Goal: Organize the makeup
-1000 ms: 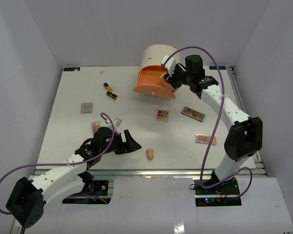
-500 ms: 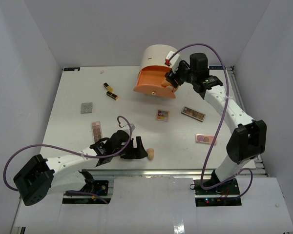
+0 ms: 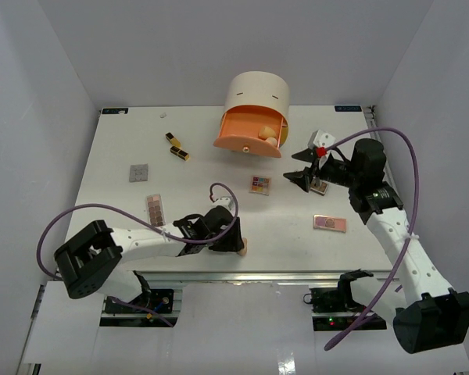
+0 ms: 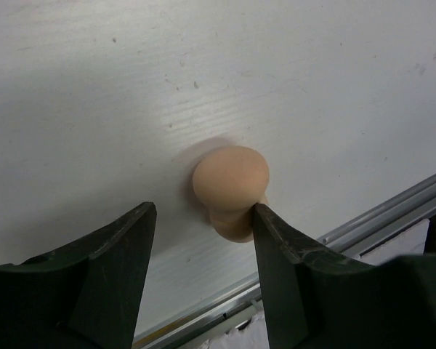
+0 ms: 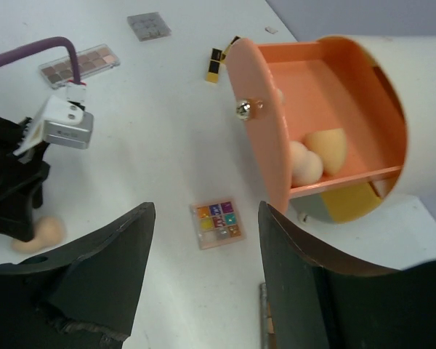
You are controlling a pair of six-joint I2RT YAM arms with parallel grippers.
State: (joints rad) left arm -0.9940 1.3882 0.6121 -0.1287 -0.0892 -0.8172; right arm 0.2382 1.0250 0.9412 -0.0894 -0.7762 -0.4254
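Note:
A tan egg-shaped sponge [image 4: 231,185] lies on the white table near its front edge, also seen from above [image 3: 245,247]. My left gripper [image 4: 203,218] is open and low over it, the right finger [image 4: 276,247] touching the sponge, the left finger apart from it. My right gripper [image 3: 301,166] is open and empty, raised beside the open orange drawer [image 5: 265,109], which holds sponges [image 5: 309,161]. A colourful square palette [image 5: 217,223] lies below it on the table. Two lipsticks [image 3: 176,146], a grey palette [image 3: 139,172], a brown palette [image 3: 155,208] and a pink palette [image 3: 329,223] lie about.
The cream cylindrical drawer unit [image 3: 255,95] stands at the back centre with a yellow drawer [image 5: 349,202] under the orange one. Another small palette [image 3: 320,186] lies under my right wrist. The table's metal front rail [image 4: 363,229] runs just past the sponge.

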